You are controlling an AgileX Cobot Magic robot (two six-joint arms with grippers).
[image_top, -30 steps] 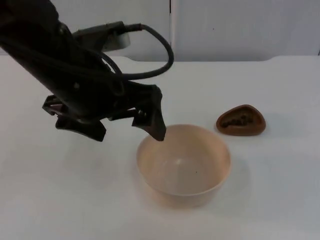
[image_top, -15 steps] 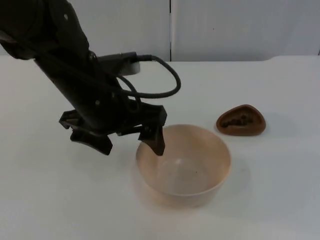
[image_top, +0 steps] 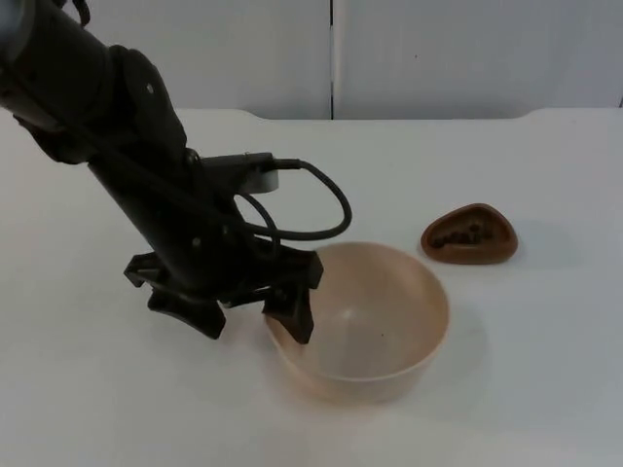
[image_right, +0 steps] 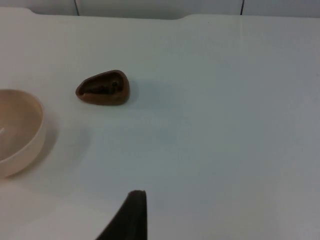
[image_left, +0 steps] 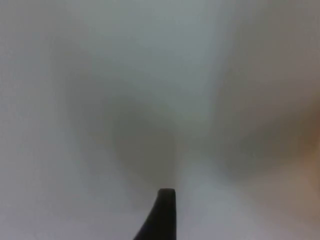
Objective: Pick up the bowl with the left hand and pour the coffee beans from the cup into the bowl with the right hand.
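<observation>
A pale peach bowl (image_top: 370, 321) stands empty on the white table, near the front. My left gripper (image_top: 241, 313) is open and straddles the bowl's left rim: one finger (image_top: 293, 317) dips inside the wall, the other (image_top: 185, 311) rests outside over the table. To the right and farther back lies a small brown cup (image_top: 469, 235) with dark coffee beans inside. The right wrist view takes in the same cup (image_right: 103, 88) and part of the bowl (image_right: 17, 131). My right gripper (image_right: 132, 215) waits well short of the cup. The left wrist view is blurred, with one fingertip (image_left: 162, 212) over white.
The white table (image_top: 545, 370) ends at a grey partition wall (image_top: 467, 53) behind. The left arm (image_top: 127, 156) leans across the table's left half, with its cable looping close behind the bowl.
The left arm has come down and toward the table's front. Its right finger, earlier at the bowl's back-left rim, now reaches down inside the left wall. Bowl and cup have stayed put.
</observation>
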